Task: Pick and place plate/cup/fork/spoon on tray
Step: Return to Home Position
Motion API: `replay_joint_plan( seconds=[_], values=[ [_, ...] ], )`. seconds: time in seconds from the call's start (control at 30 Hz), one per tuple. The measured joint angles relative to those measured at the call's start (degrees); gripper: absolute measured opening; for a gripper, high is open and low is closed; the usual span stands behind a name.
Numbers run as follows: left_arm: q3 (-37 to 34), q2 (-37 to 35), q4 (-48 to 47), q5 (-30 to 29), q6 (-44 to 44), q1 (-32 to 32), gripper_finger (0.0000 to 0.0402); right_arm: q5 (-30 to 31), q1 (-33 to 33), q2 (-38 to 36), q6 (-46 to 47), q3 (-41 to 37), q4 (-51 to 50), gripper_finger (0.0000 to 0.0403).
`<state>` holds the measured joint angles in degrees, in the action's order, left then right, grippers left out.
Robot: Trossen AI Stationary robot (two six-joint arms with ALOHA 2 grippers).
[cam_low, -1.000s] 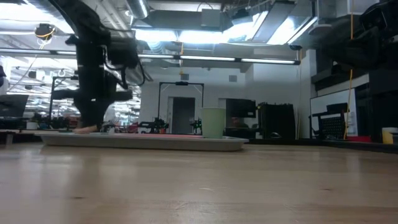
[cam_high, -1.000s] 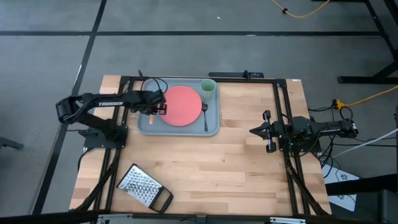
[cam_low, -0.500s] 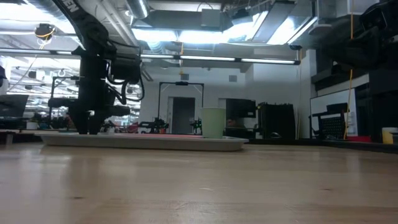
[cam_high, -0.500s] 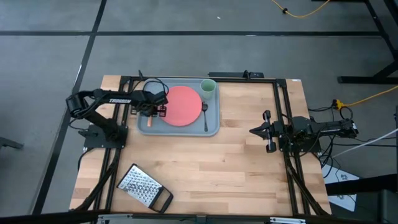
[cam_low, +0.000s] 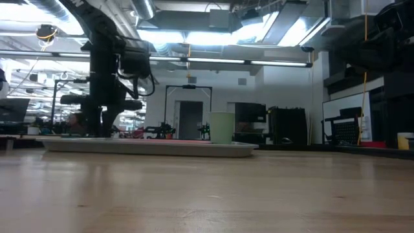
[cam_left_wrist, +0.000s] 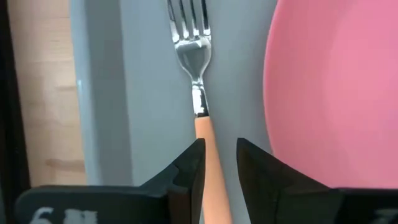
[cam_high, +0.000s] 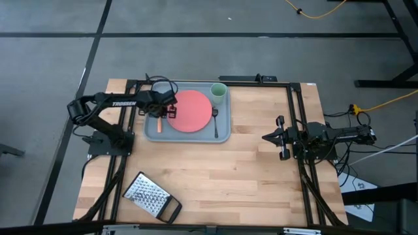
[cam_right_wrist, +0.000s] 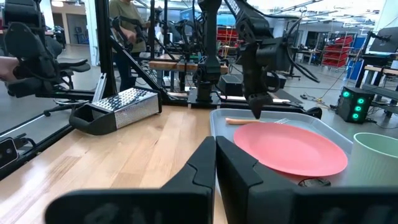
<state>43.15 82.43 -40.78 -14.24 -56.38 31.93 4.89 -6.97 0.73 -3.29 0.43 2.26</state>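
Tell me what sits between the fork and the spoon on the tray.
The plate lies between the fork and the spoon on the tray; the high view shows this. The left pincer hovers above the fork.

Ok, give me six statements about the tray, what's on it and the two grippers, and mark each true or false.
1. The fork lies on the tray, between the plate and the tray's left rim. True.
2. The cup stands on the plate. False: it stands on the tray in a far corner, beside the plate.
3. The spoon lies on the tray at the plate's right. True.
4. The grater is on the tray. False: it lies on the table near the front left corner.
5. The right gripper holds the spoon. False: it is shut on nothing, at the table's right side.
6. The left gripper is open over the fork's handle. True.
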Motion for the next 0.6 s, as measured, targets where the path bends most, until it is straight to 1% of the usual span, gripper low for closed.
replay_joint_plan(
  seconds=[0.17, 0.3, 0.4, 0.6],
  values=[
    [3.23, 0.0, -4.08, 0.65, 1.75, 0.14, 0.0085, 0.0, 0.01, 0.0, 0.0, 0.0, -0.01, 0.0017],
    [8.43, 0.01, -8.66, 4.62, 6.12, -1.51, 0.0085, 0.0, 0.0, 0.0, 0.0, 0.0, -0.01, 0.0017],
    [13.57, 0.02, -12.18, 8.42, 9.04, -3.98, 0.0085, 0.0, 0.0, 0.0, 0.0, 0.0, 0.0, 0.0017],
    [22.61, 0.0, -18.08, 14.2, 11.5, -12.0, 0.0085, 0.0, 0.01, 0.0, 0.0, 0.0, 0.0, 0.0017]
  ],
)
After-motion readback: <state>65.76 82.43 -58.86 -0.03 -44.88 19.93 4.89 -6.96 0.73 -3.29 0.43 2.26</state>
